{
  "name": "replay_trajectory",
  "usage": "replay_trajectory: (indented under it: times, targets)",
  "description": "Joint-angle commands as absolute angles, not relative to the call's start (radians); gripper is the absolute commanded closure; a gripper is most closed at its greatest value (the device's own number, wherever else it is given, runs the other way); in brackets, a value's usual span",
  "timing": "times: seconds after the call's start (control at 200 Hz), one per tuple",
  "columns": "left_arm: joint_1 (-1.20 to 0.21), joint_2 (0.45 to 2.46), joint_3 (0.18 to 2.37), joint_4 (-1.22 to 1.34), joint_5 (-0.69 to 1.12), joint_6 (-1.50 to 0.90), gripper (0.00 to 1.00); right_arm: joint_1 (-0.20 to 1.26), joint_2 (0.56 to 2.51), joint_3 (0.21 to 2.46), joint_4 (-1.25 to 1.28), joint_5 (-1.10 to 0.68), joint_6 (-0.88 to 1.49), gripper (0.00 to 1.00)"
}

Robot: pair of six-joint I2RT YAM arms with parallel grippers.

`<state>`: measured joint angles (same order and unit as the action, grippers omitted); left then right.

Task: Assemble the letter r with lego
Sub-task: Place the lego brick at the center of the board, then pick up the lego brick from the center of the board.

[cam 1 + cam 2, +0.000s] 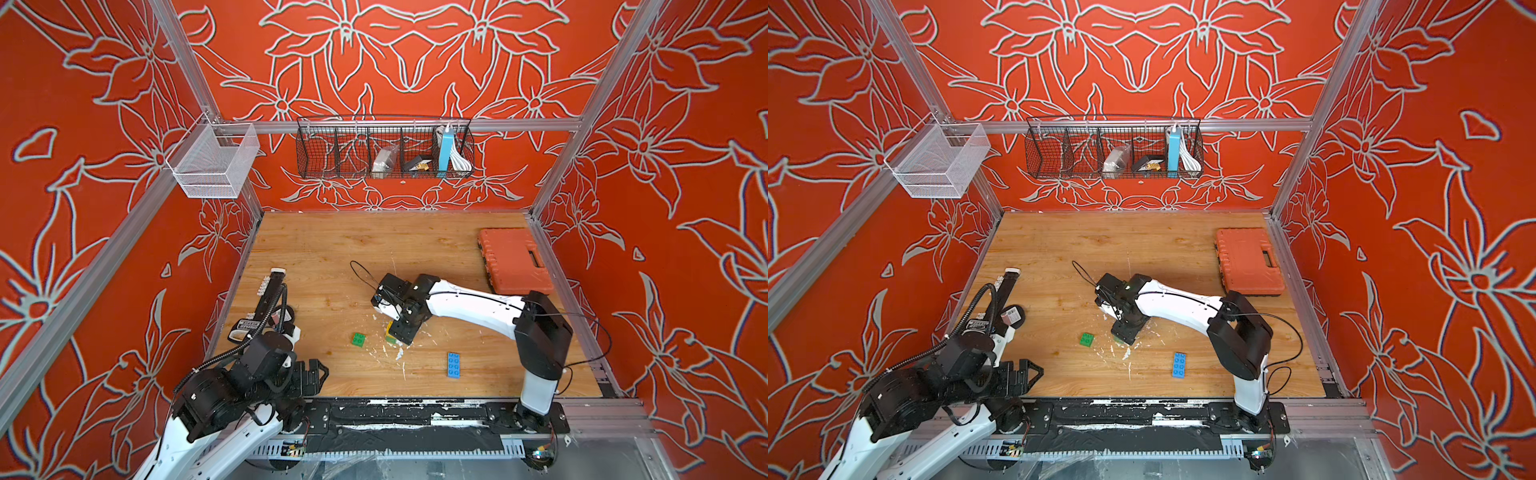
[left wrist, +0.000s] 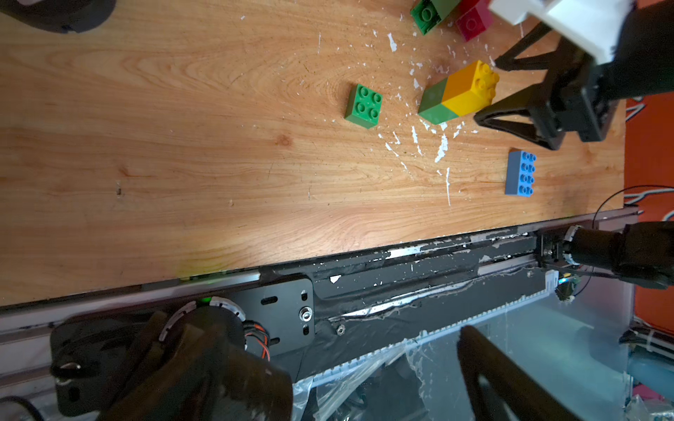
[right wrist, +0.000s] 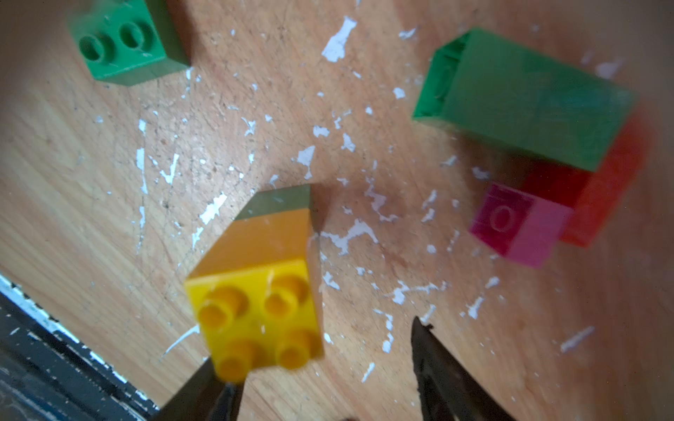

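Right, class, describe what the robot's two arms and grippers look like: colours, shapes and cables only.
The left arm and right arm share smooth white shells joined by chunky black joint housings. A ribbed black hose trails along the left arm; a thin black wire loops off the right. The left gripper and right gripper have black, open-framed triangular fingers.

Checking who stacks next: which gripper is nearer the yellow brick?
Right. The right gripper straddles the yellow brick, jaws open; the left gripper is far off at the table's front edge.
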<state>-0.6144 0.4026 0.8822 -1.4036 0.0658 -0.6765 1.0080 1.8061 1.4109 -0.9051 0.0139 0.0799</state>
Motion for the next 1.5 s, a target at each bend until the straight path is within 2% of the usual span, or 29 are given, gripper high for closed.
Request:
replay_trajectory:
  times: [0.0, 0.12, 0.225, 0.3, 0.38, 0.565, 0.761, 1.181, 1.281, 1.381, 1.496]
  targets:
    - [-0.616, 0.421, 0.876, -1.394, 0.062, -0.666, 0.01, 0.999, 1.688, 1.377, -0.992, 0.132, 0.290, 0.16]
    - [-0.617, 0.445, 0.870, -1.366, 0.090, -0.649, 0.01, 0.962, 1.554, 1.247, -1.020, 0.123, 0.485, 0.08]
    - [-0.615, 0.477, 0.862, -1.346, 0.119, -0.629, 0.01, 0.930, 1.412, 1.092, -1.006, 0.087, 0.622, 0.06]
    - [-0.616, 0.504, 0.860, -1.334, 0.135, -0.615, 0.01, 0.905, 1.325, 0.981, -0.981, 0.054, 0.697, 0.06]
    - [-0.617, 0.523, 0.860, -1.317, 0.149, -0.603, 0.01, 0.874, 1.274, 0.872, -0.948, 0.002, 0.766, 0.11]
    - [-0.615, 0.543, 0.855, -1.287, 0.170, -0.591, 0.01, 0.859, 1.270, 0.724, -0.837, -0.105, 0.884, 0.18]
    - [-0.616, 0.546, 0.846, -1.277, 0.183, -0.588, 0.01, 0.859, 1.306, 0.675, -0.747, -0.146, 0.976, 0.24]
    - [-0.615, 0.566, 0.841, -1.274, 0.194, -0.584, 0.01, 0.859, 1.316, 0.668, -0.765, -0.089, 0.964, 0.34]
    - [-0.614, 0.569, 0.839, -1.273, 0.197, -0.582, 0.01, 0.860, 1.324, 0.658, -0.752, -0.084, 0.956, 0.39]
    - [-0.614, 0.571, 0.839, -1.272, 0.198, -0.581, 0.01, 0.860, 1.359, 0.653, -0.727, -0.077, 0.936, 0.50]
    - [-0.613, 0.574, 0.838, -1.270, 0.205, -0.578, 0.01, 0.862, 1.412, 0.650, -0.707, -0.076, 0.917, 0.73]
